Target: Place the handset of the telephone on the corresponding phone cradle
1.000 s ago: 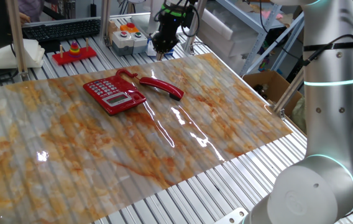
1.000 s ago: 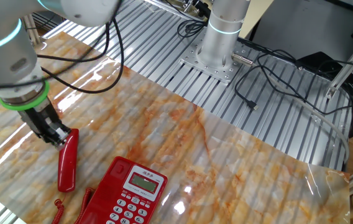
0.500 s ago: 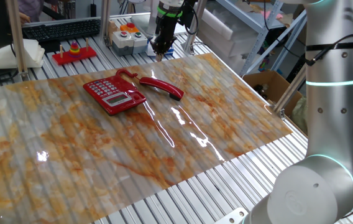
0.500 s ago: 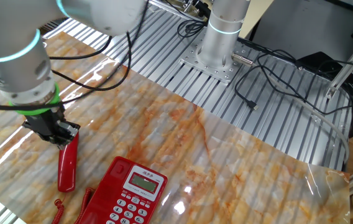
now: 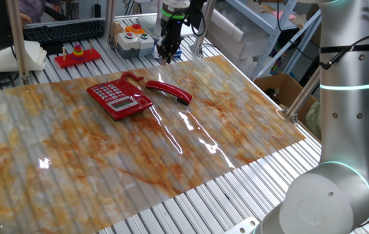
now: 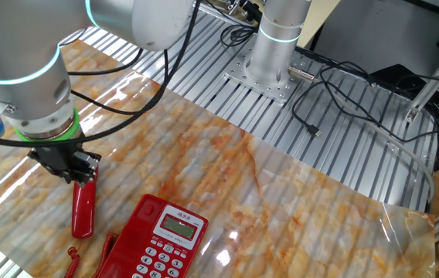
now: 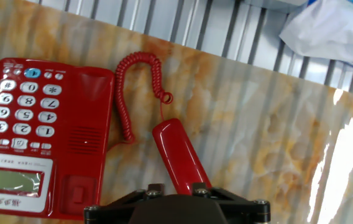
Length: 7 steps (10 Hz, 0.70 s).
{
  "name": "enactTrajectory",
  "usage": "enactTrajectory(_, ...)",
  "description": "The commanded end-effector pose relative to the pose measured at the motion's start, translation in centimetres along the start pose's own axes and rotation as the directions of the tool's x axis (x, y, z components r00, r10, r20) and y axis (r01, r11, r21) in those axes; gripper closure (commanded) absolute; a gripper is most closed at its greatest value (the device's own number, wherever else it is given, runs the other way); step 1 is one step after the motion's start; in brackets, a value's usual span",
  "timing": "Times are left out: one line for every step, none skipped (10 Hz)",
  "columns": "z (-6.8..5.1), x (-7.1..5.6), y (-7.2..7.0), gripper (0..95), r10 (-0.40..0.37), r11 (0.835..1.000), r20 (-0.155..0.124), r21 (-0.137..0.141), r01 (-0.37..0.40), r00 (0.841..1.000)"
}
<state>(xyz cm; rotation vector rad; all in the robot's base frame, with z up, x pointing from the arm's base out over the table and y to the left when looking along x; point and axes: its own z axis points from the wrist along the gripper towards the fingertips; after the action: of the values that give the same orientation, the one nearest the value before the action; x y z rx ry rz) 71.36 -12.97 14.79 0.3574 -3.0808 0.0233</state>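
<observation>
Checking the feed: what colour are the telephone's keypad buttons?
White, on the red telephone; hand view shows them best.

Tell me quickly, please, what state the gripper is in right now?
Gripper: at one end of the slim, glossy red plastic handset; slightly open.

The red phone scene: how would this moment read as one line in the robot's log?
gripper: over handset end, jaws slightly open | handset: lying on table beside telephone | phone cradle: empty | step: handset not yet placed

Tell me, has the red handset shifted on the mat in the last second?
No. In both fixed views the handset lies at the same spot and angle beside the telephone.
</observation>
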Motion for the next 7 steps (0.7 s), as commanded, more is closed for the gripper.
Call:
enactTrajectory(-0.05, 0.01, 0.01, 19.0, -0.002, 1.0, -0.002, -0.001, 0.002, 1.0)
enactTrajectory(-0.02, -0.01, 0.01, 19.0, -0.004, 1.0, -0.002, -0.001, 0.004, 1.0)
enactTrajectory(0.05, -0.03, 0.01, 19.0, -0.004, 1.0, 0.001, -0.001, 0.004, 1.0)
enactTrajectory(0.06, -0.04, 0.01, 19.0, -0.003, 1.0, 0.002, -0.001, 0.003, 1.0)
enactTrajectory(0.07, -0.04, 0.01, 19.0, -0.004, 1.0, 0.003, 0.0, 0.004, 1.0)
enactTrajectory(0.09, -0.05, 0.01, 19.0, -0.005, 1.0, 0.003, 0.0, 0.005, 1.0)
enactTrajectory(0.17, -0.08, 0.02, 19.0, -0.006, 1.0, 0.003, 0.0, 0.006, 1.0)
